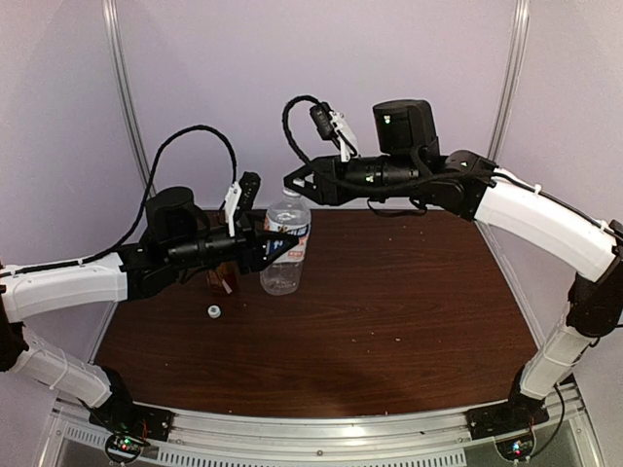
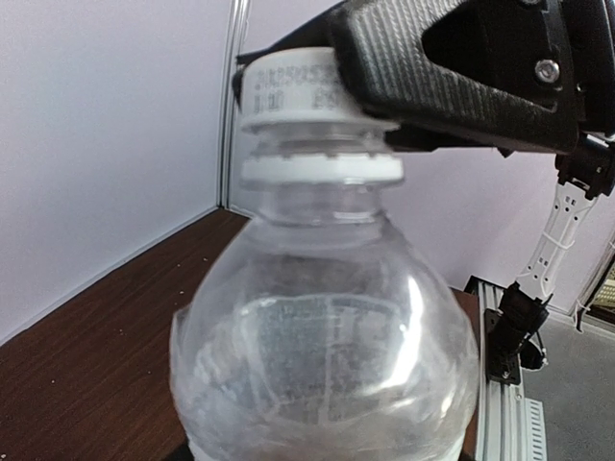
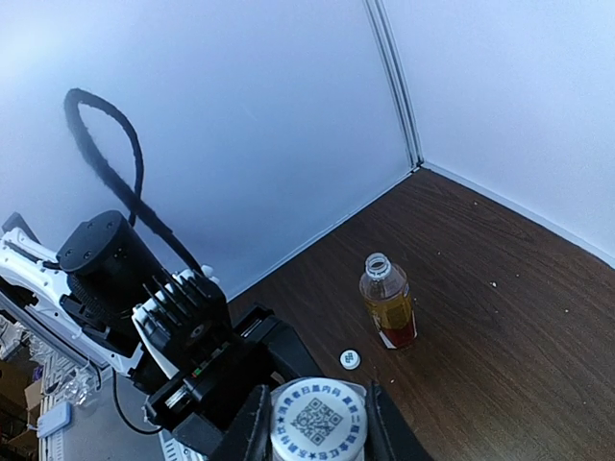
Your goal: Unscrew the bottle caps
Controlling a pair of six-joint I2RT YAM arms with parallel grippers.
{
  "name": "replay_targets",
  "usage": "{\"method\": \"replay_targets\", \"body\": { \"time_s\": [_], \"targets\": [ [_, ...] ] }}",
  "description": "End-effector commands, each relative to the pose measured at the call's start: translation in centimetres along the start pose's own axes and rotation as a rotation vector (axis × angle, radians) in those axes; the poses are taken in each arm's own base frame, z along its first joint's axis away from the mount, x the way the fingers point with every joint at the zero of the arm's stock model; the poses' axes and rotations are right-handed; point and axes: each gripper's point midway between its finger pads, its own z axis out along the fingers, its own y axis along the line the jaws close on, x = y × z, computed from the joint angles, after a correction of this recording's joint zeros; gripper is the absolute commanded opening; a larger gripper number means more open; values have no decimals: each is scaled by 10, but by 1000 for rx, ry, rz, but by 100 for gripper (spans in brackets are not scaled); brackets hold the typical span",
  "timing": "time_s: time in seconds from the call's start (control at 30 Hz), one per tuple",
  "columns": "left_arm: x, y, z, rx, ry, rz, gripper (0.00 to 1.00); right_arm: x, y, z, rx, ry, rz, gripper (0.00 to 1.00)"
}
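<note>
The left gripper [image 1: 276, 249] clasped the clear bottle [image 1: 282, 278] steady so the right gripper [image 3: 318, 430], clenched on its cap [image 3: 319, 419], could twist it. Beside that bottle the brown bottle [image 3: 388, 307] stood open, 1 loose cap [image 3: 350, 359] near.

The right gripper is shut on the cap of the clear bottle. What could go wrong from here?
1. The right gripper holds the small white cap by its sides; it may slip when it turns.
2. If the left gripper holds the clear bottle too loosely, the bottle may turn with the cap.
3. The amber bottle stands open close to the left arm; a bump could spill it.
</note>
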Motion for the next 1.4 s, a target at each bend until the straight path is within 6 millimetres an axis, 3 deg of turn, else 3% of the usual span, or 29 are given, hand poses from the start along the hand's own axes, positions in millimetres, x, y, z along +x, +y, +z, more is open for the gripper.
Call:
{"method": "replay_targets", "body": {
  "time_s": [0.0,0.13,0.33,0.47,1.17,1.37],
  "targets": [
    [-30,-9,-3,21,-80,56,35,-7,12,-5,-56,-29,-40,15],
    [-32,-28,-7,124,-91,79,35,-6,27,-14,-195,-25,-129,14],
    [-37,-89,-31,479,-119,137,35,19,68,-40,-512,31,-366,20],
    [-39,-111,-45,629,-128,148,35,29,79,-50,-651,57,-393,21],
    [-34,-106,-36,624,-117,119,34,29,75,-48,-626,61,-352,33],
    [-33,-106,-35,622,-114,113,34,30,77,-51,-639,61,-356,41]
  ]
}}
